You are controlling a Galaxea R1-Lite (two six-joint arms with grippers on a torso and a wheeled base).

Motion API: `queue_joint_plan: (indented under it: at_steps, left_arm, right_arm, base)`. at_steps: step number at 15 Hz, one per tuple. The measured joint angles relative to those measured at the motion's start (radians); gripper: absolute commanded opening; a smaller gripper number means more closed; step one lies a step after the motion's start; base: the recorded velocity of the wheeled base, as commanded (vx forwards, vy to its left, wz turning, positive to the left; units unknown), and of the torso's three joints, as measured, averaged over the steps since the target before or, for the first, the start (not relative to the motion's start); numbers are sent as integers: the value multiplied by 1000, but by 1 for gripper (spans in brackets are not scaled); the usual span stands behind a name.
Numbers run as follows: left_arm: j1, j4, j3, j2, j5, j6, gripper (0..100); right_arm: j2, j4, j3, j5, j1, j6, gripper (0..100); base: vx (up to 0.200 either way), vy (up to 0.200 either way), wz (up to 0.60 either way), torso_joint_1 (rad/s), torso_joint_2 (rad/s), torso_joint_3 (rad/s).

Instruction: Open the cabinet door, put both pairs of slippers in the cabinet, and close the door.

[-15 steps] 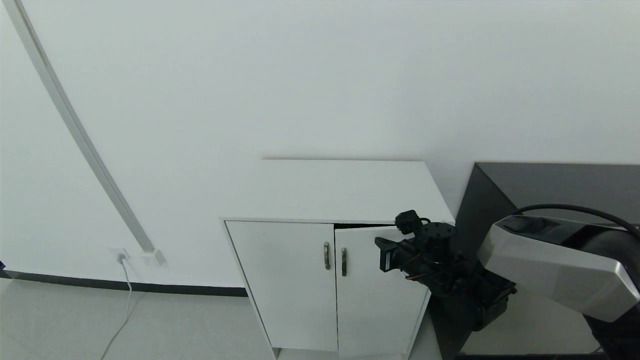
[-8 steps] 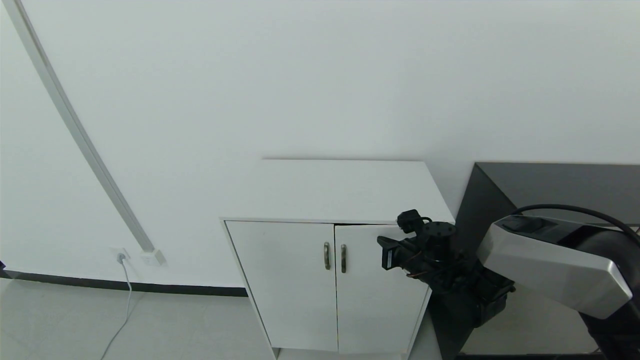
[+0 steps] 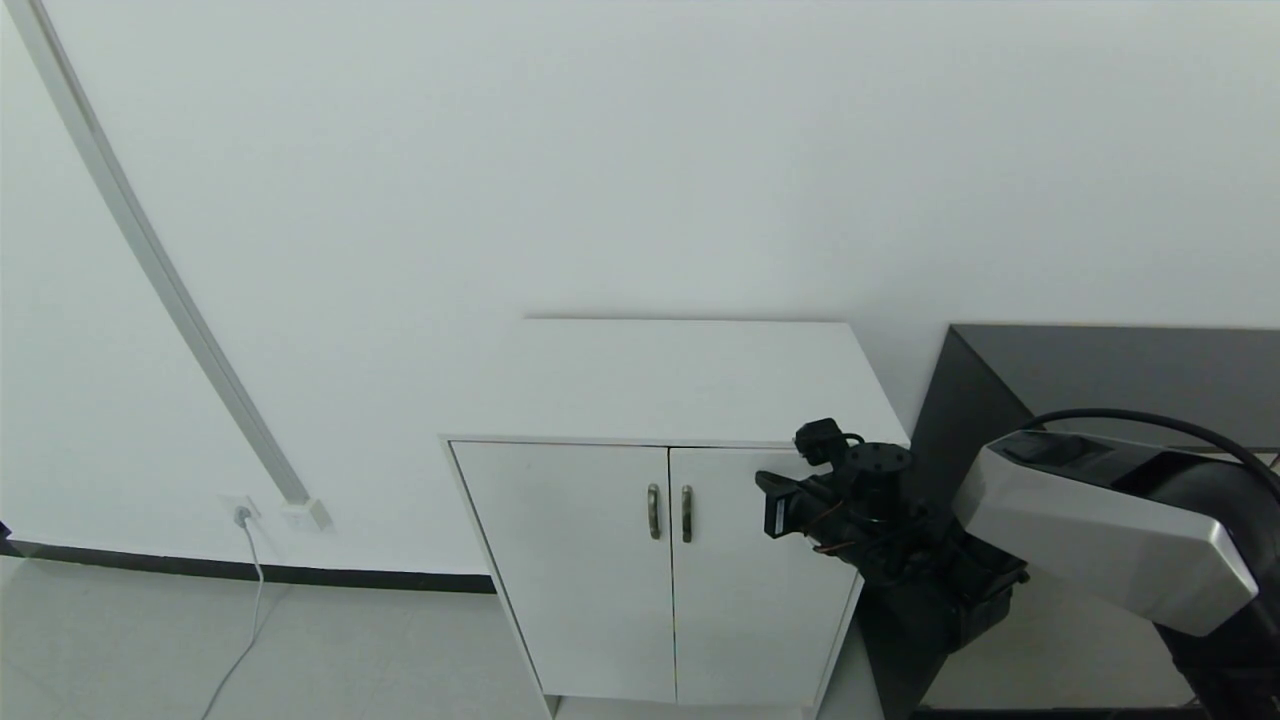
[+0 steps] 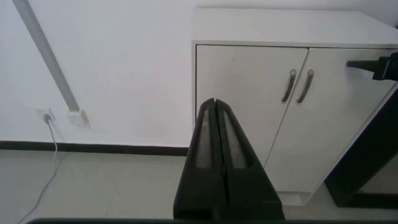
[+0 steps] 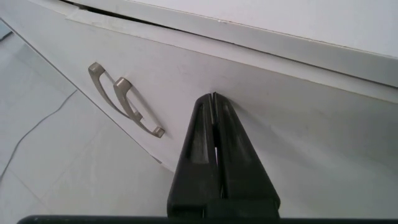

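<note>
Cabinet door (image 3: 760,570), the right leaf of the white cabinet (image 3: 690,380) standing against the wall, looks flush with the left door (image 3: 570,560). Its handle (image 3: 687,513) is at the centre seam. The right tool (image 5: 214,98), fingers pressed together, has its tip at the door face on the hinge side of the handle; whether it touches or sits just off the panel I cannot tell. The left tool (image 4: 214,102), also pressed together, hangs well back from the cabinet front.

The closing push seems nearly done. To finish it well, press square to the panel and gently, and check that the top edge sits even under the cabinet top. Then draw the tool straight back so it neither snags the handle nor lets the door spring open.
</note>
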State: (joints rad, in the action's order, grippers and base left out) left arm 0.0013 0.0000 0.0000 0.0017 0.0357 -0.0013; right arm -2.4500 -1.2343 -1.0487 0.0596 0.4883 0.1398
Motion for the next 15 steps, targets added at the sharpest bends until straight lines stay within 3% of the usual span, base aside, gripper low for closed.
queue_joint_plan:
  at_steps: [15]
  left_arm:
    - [0, 0, 0, 0, -1, 1, 0]
  right_arm:
    - [-13, 38, -37, -1, -8, 0, 0]
  base:
    - [0, 0, 0, 0, 0, 0]
